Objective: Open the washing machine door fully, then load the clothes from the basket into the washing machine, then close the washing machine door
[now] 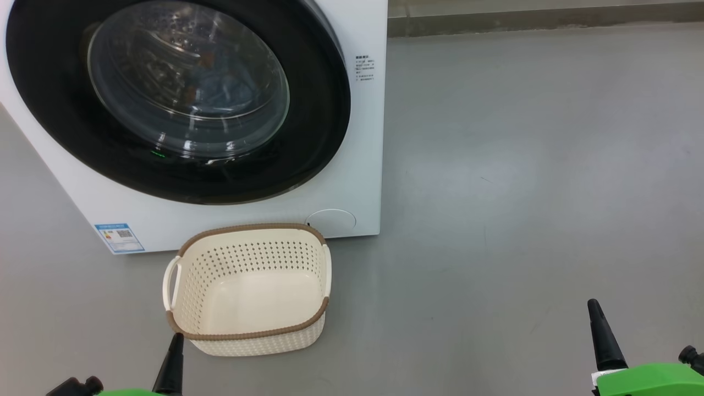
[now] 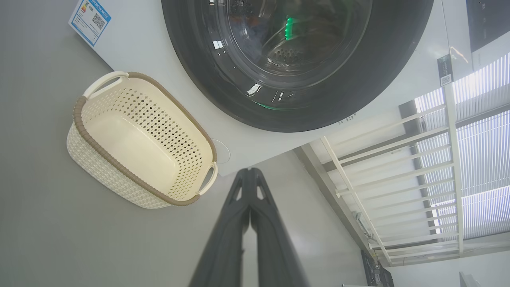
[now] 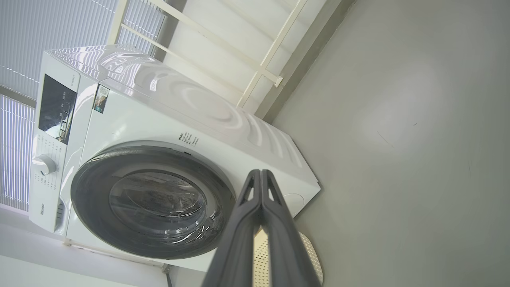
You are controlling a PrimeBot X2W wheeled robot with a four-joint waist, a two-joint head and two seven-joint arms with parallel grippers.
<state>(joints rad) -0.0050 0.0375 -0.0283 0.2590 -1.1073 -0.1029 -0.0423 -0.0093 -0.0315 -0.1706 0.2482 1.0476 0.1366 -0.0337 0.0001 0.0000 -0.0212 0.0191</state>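
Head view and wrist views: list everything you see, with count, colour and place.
washing machine: one, white, on grey floor, upper left.
washing machine door: one, black ring round clear glass, shut.
clothes: one bundle, blue, inside the machine behind the door glass.
basket: one, cream with brown rim, empty, before the machine.
label sticker: one, blue, machine's lower left corner.
filter cover: one, white, behind the basket.
left gripper: one, dark, shut, lower left.
right gripper: one, dark, shut, lower right.
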